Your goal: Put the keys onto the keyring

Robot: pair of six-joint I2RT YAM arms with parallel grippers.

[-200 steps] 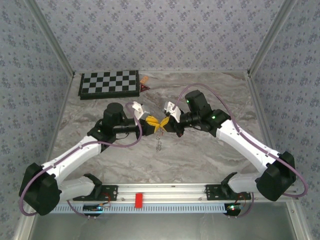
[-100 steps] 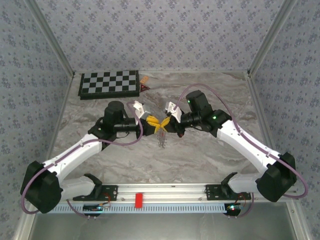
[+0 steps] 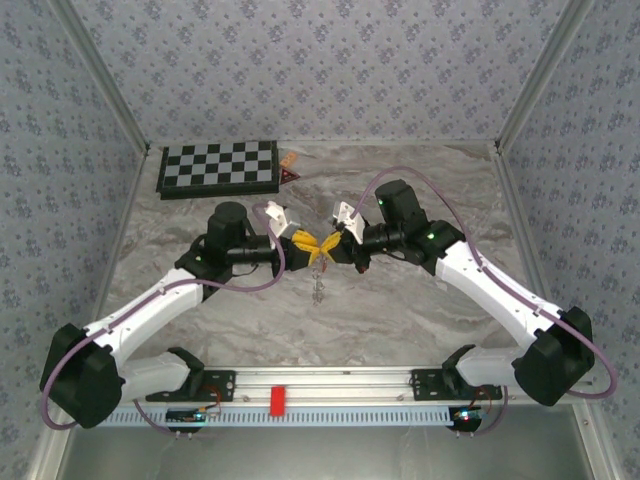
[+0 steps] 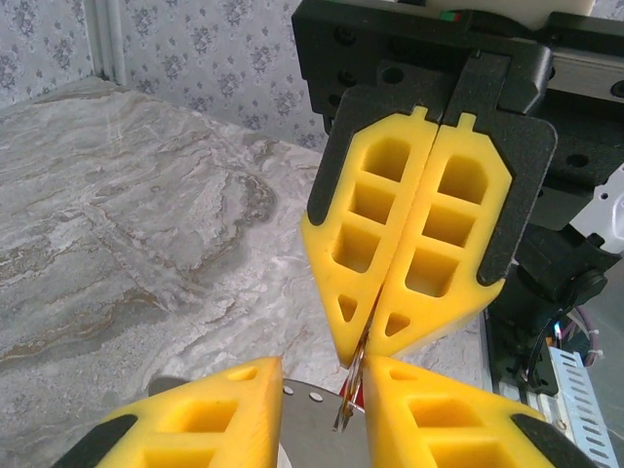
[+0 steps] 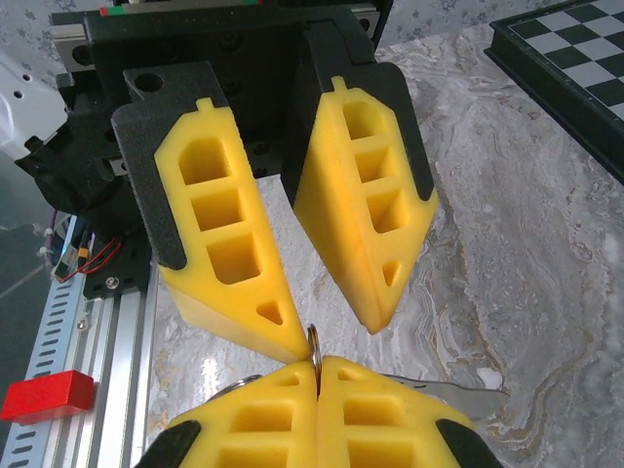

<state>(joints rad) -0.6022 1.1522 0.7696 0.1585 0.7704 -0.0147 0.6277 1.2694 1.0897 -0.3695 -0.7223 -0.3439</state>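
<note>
My two grippers meet tip to tip above the middle of the table. The right gripper (image 3: 327,245) (image 5: 317,363) is shut on the keyring (image 5: 314,339), a thin silvery loop standing on edge between its yellow pads. The ring's chain (image 3: 318,285) dangles below. The left gripper (image 3: 311,247) (image 4: 320,375) has its jaws apart with the ring's edge between their tips. One left fingertip (image 5: 295,341) touches the ring. In the left wrist view the ring (image 4: 344,417) pokes down from the shut right gripper (image 4: 356,356). Beside it sit a red sliver (image 4: 358,396) and a flat silvery piece (image 4: 312,429), apparently the key, mostly hidden.
A folded chessboard (image 3: 218,167) lies at the back left, an orange-brown triangular piece (image 3: 289,162) beside it. A red block (image 3: 278,399) sits on the rail at the near edge. Patterned walls close in three sides. Bare marble surrounds the grippers.
Both grippers stay tip to tip and have hardly moved. The dangling chain has swung a little.
</note>
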